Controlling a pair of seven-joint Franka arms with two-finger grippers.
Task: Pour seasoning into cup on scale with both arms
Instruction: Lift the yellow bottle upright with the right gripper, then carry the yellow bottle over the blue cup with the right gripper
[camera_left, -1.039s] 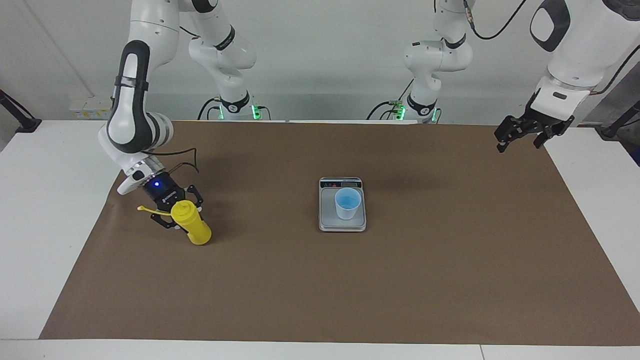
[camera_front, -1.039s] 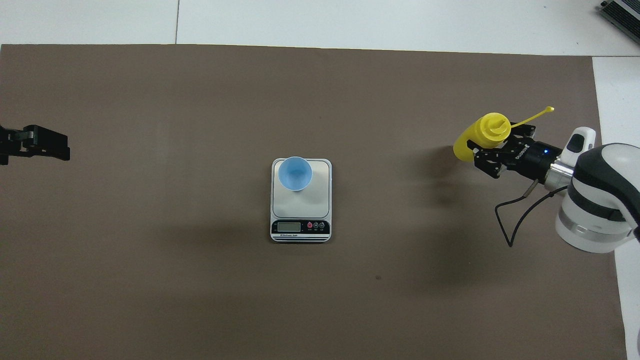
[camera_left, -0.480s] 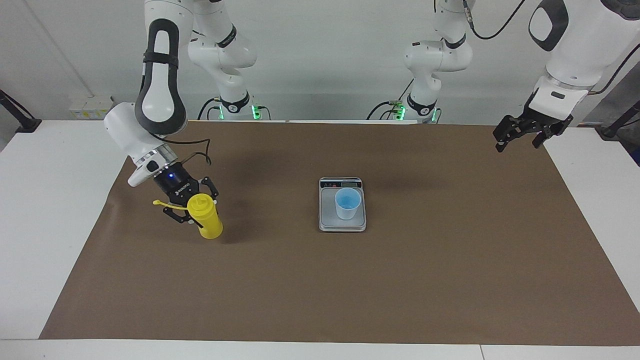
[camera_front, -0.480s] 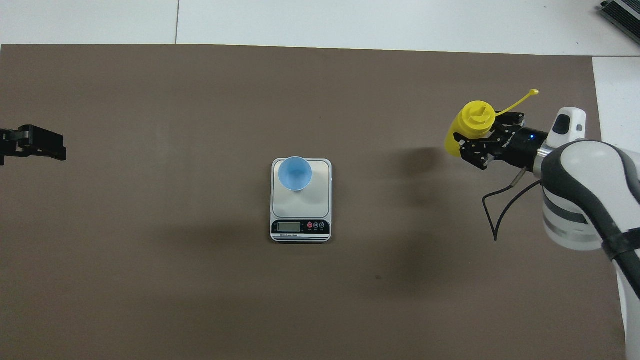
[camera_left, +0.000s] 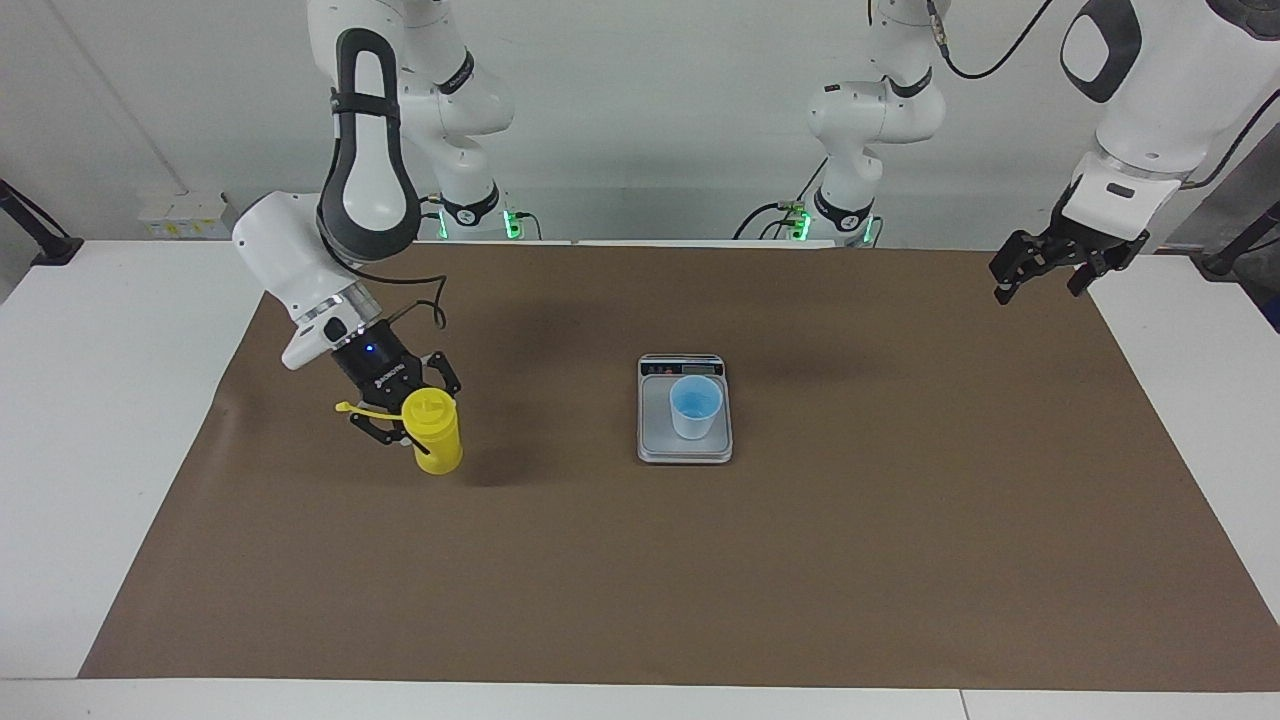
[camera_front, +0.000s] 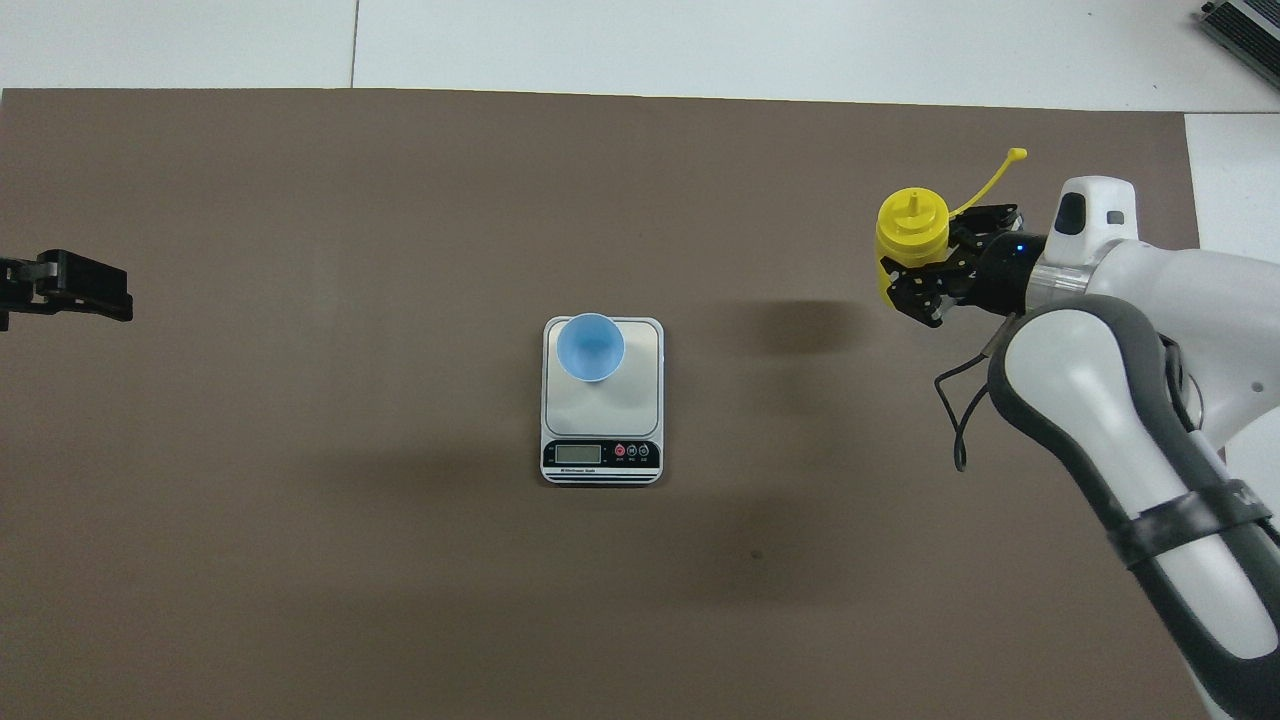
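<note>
Brown paper covers the white table (camera_left: 90, 420) from end to end, grey wall at the robots' side; my right gripper (camera_left: 404, 416) is clamped on the seasoning (camera_left: 434, 434) near its cap, bottle close to upright, long axis near vertical, tip strap (camera_front: 988, 180) trailing off toward the right arm's end of the table; whether the bottle's base is touching the paper or just clear of it I cannot tell; the scale (camera_left: 685, 445) sits mid-table with its display strip on the robots' side, and the cup (camera_left: 695, 406) stands upright on the weighing plate, on the part away from the display; cup is well apart from the bottle, toward the left arm's end from it, at roughly the same depth on the table, so the carry I judge is mostly sideways along the table; the right arm holds the bottle and is plainly the nearer one to do it; my left gripper (camera_left: 1045, 264) waits in the air over the edge of the paper at its own end, fingers (camera_left: 1006, 283) apart and empty; tip cap looks off, so I reckon no opening is needed before the pour.
</note>
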